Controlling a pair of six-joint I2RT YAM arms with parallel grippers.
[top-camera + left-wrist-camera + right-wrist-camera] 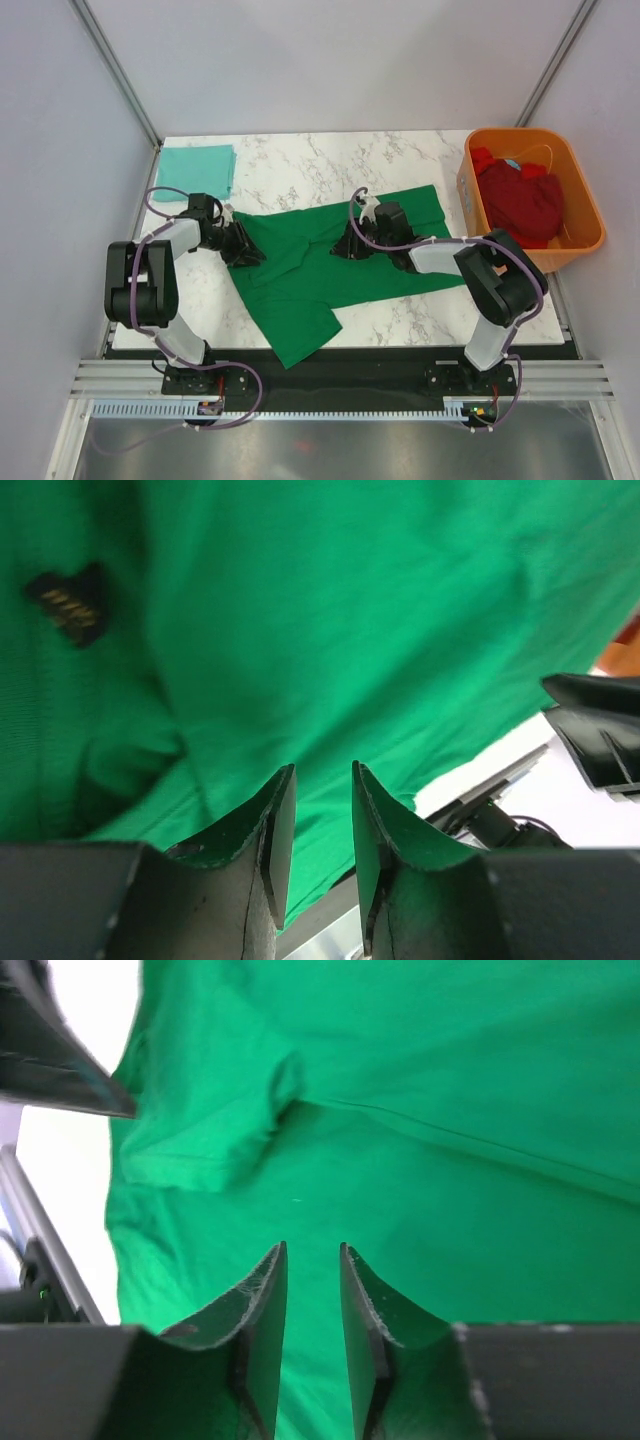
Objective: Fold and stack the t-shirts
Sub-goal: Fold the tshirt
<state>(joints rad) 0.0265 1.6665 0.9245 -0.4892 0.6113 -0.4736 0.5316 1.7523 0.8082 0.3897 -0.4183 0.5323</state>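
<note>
Left tool [322, 768] and right tool [312, 1247] stand slightly spread, nothing pinched; the dark green t-shirt [300, 280] lies rumpled on the counter [400, 160] just beneath both. Closing here could bunch a wrinkle or catch a single layer and skew the fold; the part overhanging the near counter edge might drag. Both arms reach low, wrists turned toward each other.
</note>
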